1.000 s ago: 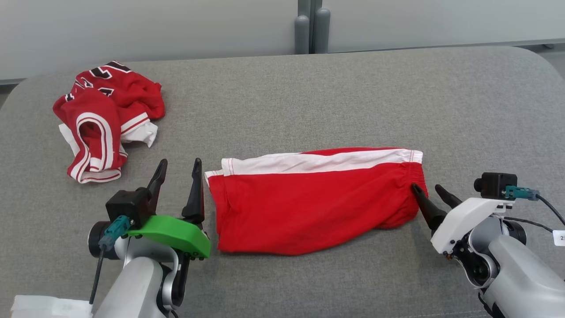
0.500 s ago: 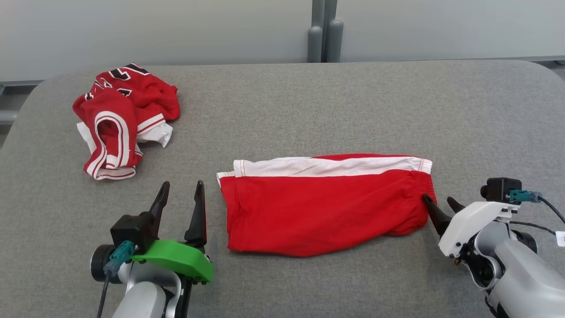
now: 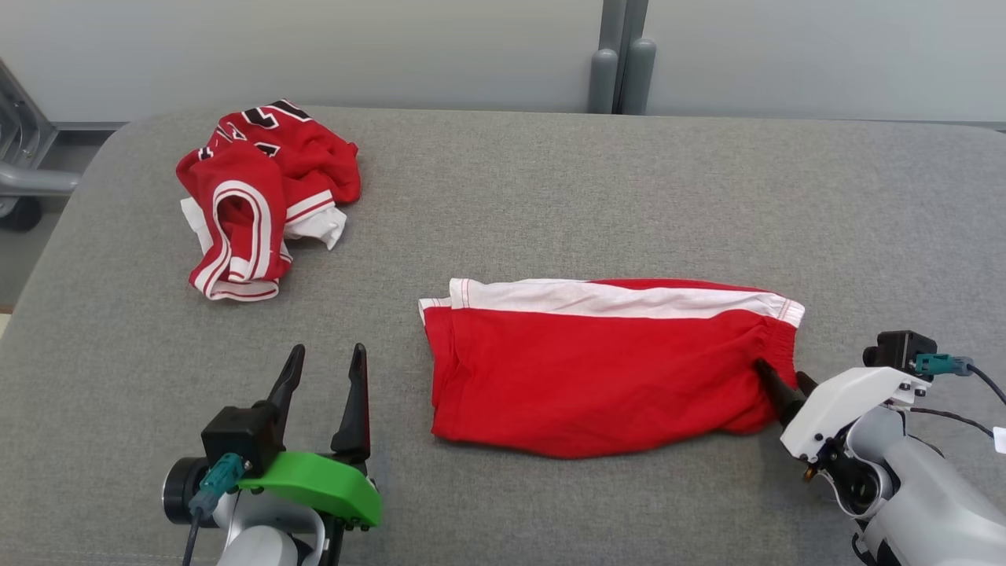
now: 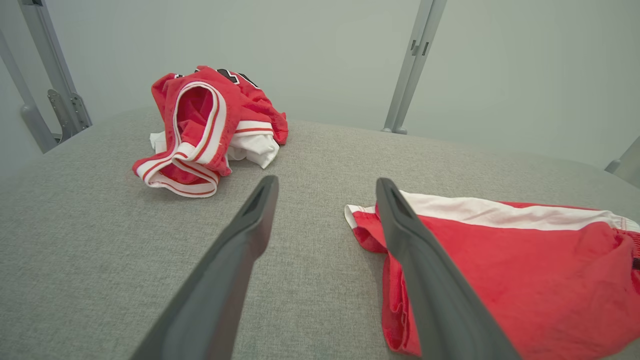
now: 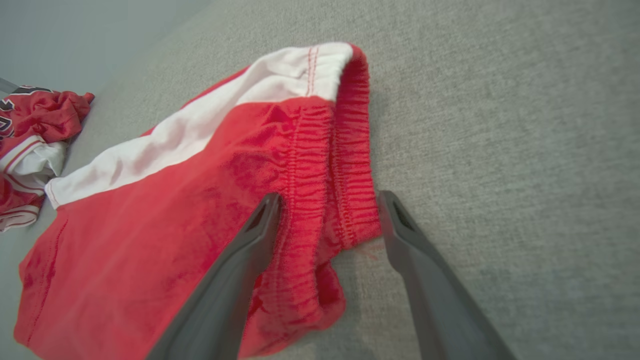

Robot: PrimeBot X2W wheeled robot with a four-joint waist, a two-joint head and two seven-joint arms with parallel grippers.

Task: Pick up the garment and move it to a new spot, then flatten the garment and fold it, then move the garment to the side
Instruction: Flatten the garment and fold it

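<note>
Shorts (image 3: 605,365) lie folded in the middle of the table (image 3: 550,181). My right gripper (image 3: 781,369) is wide open, straddling the waistband (image 5: 350,165). The left gripper (image 3: 328,350) is open too, near the hem (image 3: 440,369) (not touching). I'd pinch all layers at both ends, 2 grippers together, before sliding.

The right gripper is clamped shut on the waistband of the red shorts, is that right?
No. The right gripper is open at the waistband of the red shorts, one finger on each side of it; the right wrist view shows that.

Black lettering on the crumpled red jersey (image 3: 267,189) is too folded to read
</note>
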